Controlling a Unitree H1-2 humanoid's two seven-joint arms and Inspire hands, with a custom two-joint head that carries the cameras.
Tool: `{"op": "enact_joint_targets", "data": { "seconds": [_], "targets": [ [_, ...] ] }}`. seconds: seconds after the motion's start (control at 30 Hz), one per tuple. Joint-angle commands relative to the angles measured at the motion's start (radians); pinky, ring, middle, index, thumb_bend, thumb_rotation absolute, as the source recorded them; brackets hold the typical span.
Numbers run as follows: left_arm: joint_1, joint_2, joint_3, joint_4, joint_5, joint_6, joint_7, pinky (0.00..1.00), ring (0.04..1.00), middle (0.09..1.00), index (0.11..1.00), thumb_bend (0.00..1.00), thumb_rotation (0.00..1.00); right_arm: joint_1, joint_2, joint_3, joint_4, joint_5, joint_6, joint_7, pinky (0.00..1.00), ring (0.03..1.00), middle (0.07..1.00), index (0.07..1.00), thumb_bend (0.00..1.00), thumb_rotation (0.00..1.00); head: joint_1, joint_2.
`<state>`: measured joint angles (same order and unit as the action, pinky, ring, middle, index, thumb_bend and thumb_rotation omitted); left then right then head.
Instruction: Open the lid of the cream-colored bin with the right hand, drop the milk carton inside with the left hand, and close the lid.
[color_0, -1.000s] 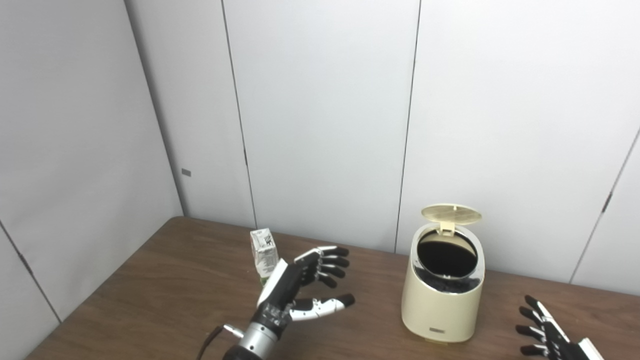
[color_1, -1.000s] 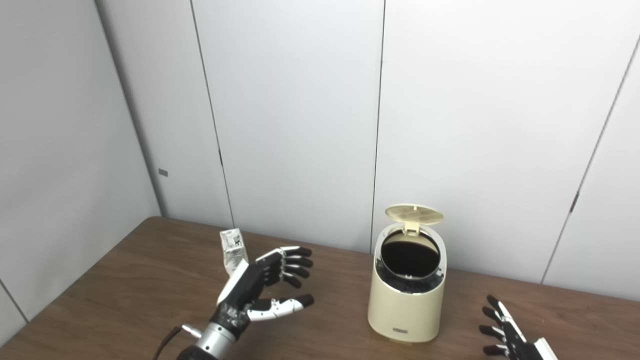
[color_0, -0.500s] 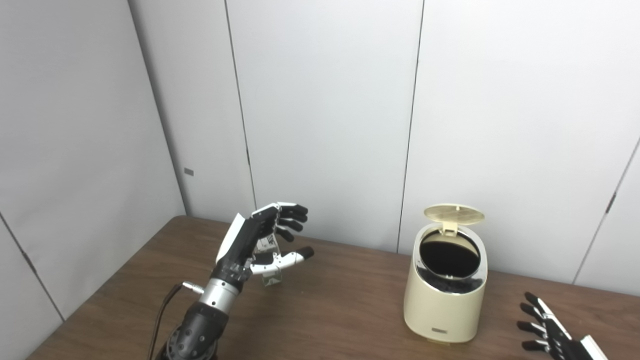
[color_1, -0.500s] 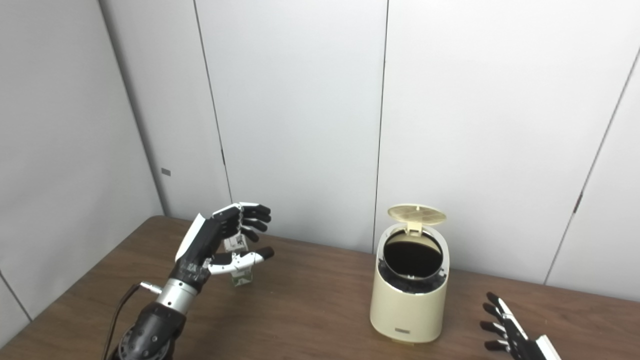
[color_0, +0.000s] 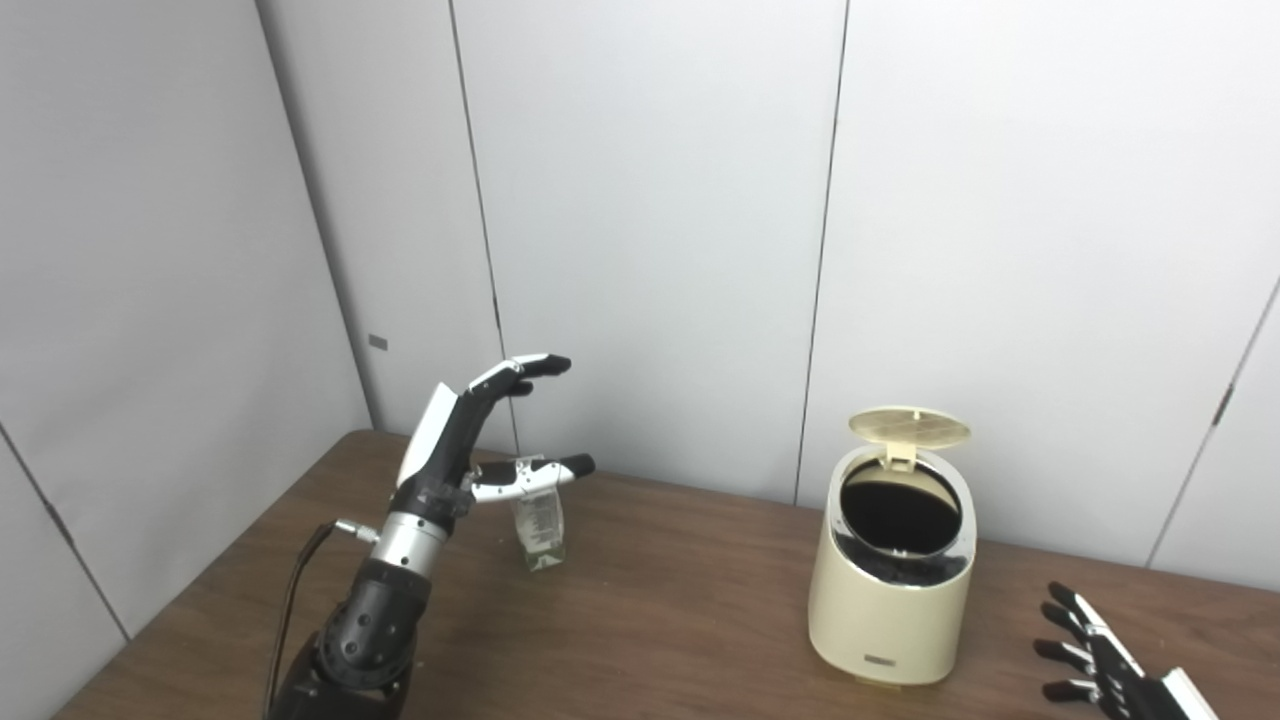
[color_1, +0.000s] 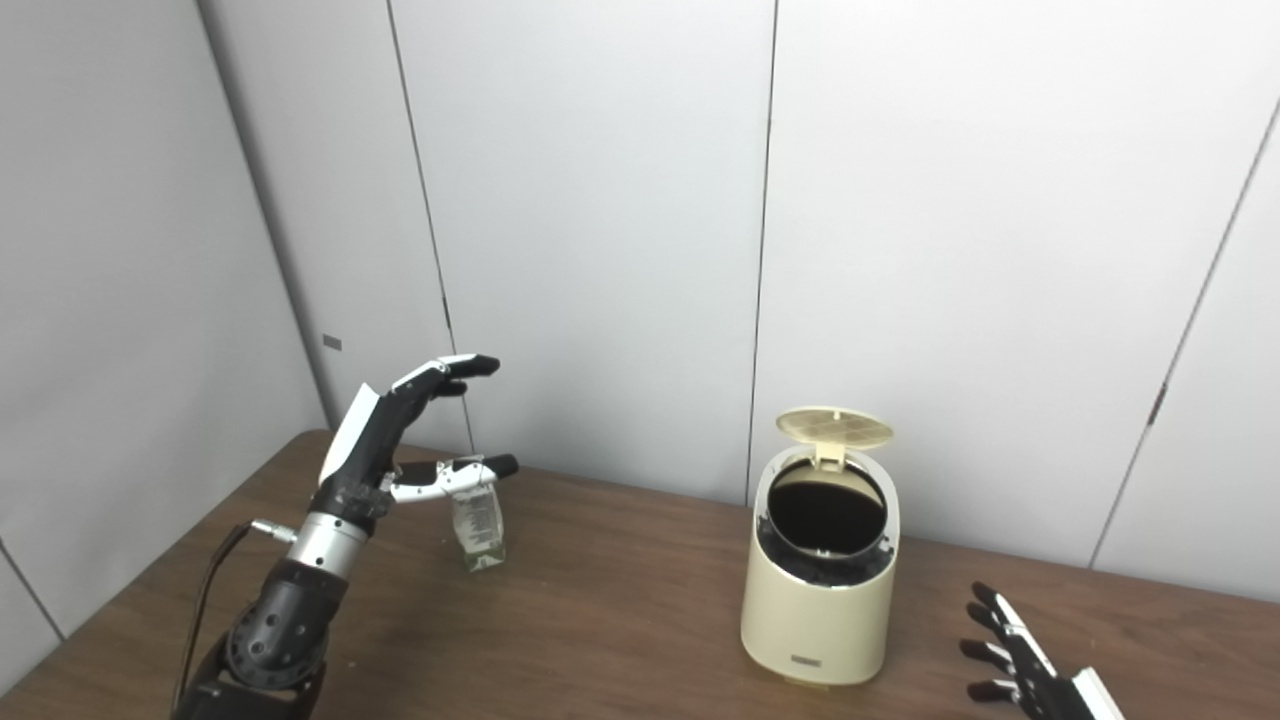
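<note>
The cream-colored bin (color_0: 890, 600) stands on the brown table (color_0: 650, 640) right of centre, its round lid (color_0: 909, 427) flipped up and the dark opening showing. A small milk carton (color_0: 538, 525) stands upright at the table's back left. My left hand (color_0: 470, 430) hovers open just above and left of the carton, fingers stretched over its top, thumb crossing in front of its upper part. No grip on it shows. My right hand (color_0: 1100, 675) lies open near the table's front right corner, right of the bin.
Grey wall panels (color_0: 650, 220) close off the back and left sides of the table. A black cable (color_0: 295, 610) runs along my left forearm.
My left hand has risen and swung left and back, from low beside the carton to above it, and its fingers have straightened. Bin, lid and right hand stay put.
</note>
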<state>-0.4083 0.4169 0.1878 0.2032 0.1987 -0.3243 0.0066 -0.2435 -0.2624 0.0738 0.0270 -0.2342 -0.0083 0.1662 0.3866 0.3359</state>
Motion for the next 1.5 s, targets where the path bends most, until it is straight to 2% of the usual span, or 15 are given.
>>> {"op": "enact_joint_targets", "data": {
  "seconds": [0.0,0.1,0.23,0.4,0.57,0.8,0.87,0.97,1.23,1.33,1.47],
  "targets": [
    [-0.059,0.038,0.006,0.010,-0.008,-0.056,0.020,0.96,0.937,0.894,0.866,0.83,0.24,-0.036,-0.016,-0.009,-0.045,0.012,-0.026,-0.002,0.69,0.847,0.936,0.960,0.78,0.15,0.001,0.000],
    [-0.070,0.046,0.002,0.057,-0.023,-0.078,0.014,1.00,0.969,0.932,0.902,0.85,0.25,-0.033,-0.016,-0.009,-0.055,0.011,-0.013,0.000,0.67,0.837,0.933,0.959,0.78,0.15,0.000,0.003],
    [-0.080,0.054,-0.004,0.108,-0.046,-0.076,0.000,1.00,0.987,0.961,0.934,0.90,0.24,-0.031,-0.017,-0.008,-0.067,0.005,-0.003,0.001,0.65,0.817,0.926,0.954,0.78,0.15,-0.003,0.007],
    [-0.069,0.051,-0.008,0.133,-0.096,-0.016,-0.036,1.00,0.999,0.995,0.994,0.92,0.28,-0.029,-0.018,-0.009,-0.080,0.006,0.019,0.007,0.63,0.822,0.930,0.947,0.77,0.15,-0.006,0.008],
    [-0.052,0.044,-0.009,0.160,-0.127,0.014,-0.052,0.98,0.990,0.994,1.000,0.90,0.21,-0.028,-0.020,-0.011,-0.080,0.011,0.011,0.008,0.63,0.822,0.931,0.944,0.77,0.13,-0.008,0.012],
    [-0.044,0.034,-0.007,0.214,-0.156,0.026,-0.056,0.92,0.976,0.991,1.000,0.94,0.25,-0.028,-0.021,-0.014,-0.100,0.009,0.035,0.012,0.63,0.821,0.930,0.941,0.77,0.11,-0.010,0.016],
    [-0.043,0.030,-0.009,0.235,-0.143,0.021,-0.042,0.90,0.962,0.990,1.000,0.95,0.27,-0.026,-0.022,-0.017,-0.112,0.015,0.046,0.019,0.66,0.828,0.932,0.943,0.76,0.10,-0.013,0.020],
    [-0.043,0.027,-0.014,0.258,-0.120,0.013,-0.021,0.88,0.948,0.986,1.000,0.96,0.29,-0.022,-0.025,-0.020,-0.123,0.019,0.051,0.025,0.64,0.828,0.934,0.942,0.77,0.10,-0.012,0.022],
    [-0.039,0.012,-0.025,0.320,-0.100,0.006,0.019,0.92,0.961,0.987,1.000,0.95,0.31,-0.010,-0.039,-0.020,-0.145,0.019,0.064,0.035,0.57,0.811,0.936,0.941,0.76,0.07,-0.014,0.031],
    [-0.042,0.008,-0.028,0.346,-0.102,-0.003,0.026,0.92,0.962,0.991,1.000,0.94,0.30,-0.008,-0.048,-0.012,-0.150,0.005,0.069,0.034,0.60,0.812,0.934,0.945,0.76,0.10,-0.014,0.031],
    [-0.046,-0.001,-0.028,0.379,-0.104,-0.008,0.039,0.93,0.956,0.983,1.000,0.93,0.30,-0.003,-0.057,-0.007,-0.153,-0.017,0.058,0.031,0.69,0.830,0.925,0.940,0.78,0.11,-0.018,0.034]
  ]
}}
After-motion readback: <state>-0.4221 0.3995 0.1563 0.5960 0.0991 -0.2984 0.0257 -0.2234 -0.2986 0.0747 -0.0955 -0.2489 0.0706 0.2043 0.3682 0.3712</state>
